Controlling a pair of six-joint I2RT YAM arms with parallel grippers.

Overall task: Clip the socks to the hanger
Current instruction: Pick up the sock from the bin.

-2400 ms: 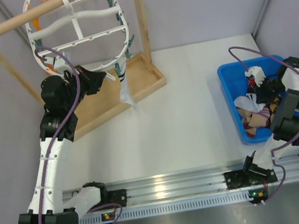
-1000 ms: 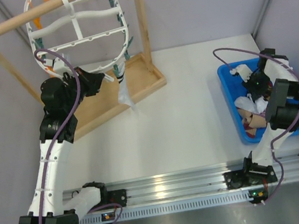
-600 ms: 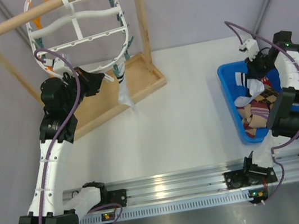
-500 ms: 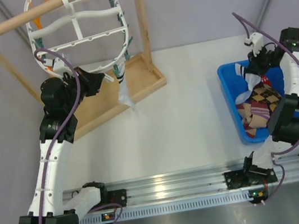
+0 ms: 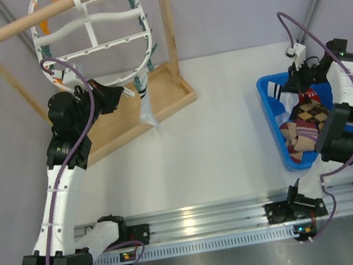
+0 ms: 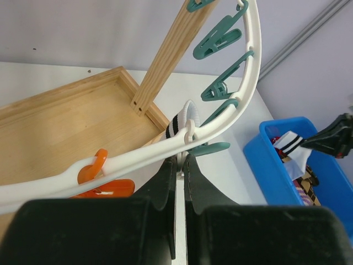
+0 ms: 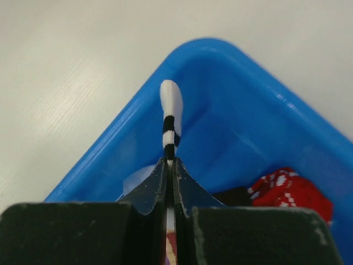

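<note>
The white oval hanger [image 5: 93,48] hangs from the wooden pole. A white sock with dark bands [image 5: 146,104] hangs from a teal clip on its near rim. My left gripper [image 5: 123,92] is shut at that rim; in the left wrist view [image 6: 183,159] its jaws pinch the clip's link under the rim [image 6: 242,83], next to a teal clip [image 6: 218,148]. My right gripper [image 5: 298,83] is shut on a white sock with black bands [image 5: 282,93] and holds it above the blue bin's far left corner. The sock's cuff sticks out past the fingertips [image 7: 170,110].
The blue bin [image 5: 271,124] at the right holds an argyle sock [image 5: 309,113], a striped sock [image 5: 298,137] and a red sock [image 7: 287,190]. The wooden rack's tray base [image 5: 160,111] and upright [image 5: 166,20] stand at the back left. An orange clip [image 6: 102,185] hangs by my left fingers.
My right gripper has closed on the white banded sock in the bin, lifted it out of the pile and carried it toward the bin's far left corner. The left arm has not moved.
</note>
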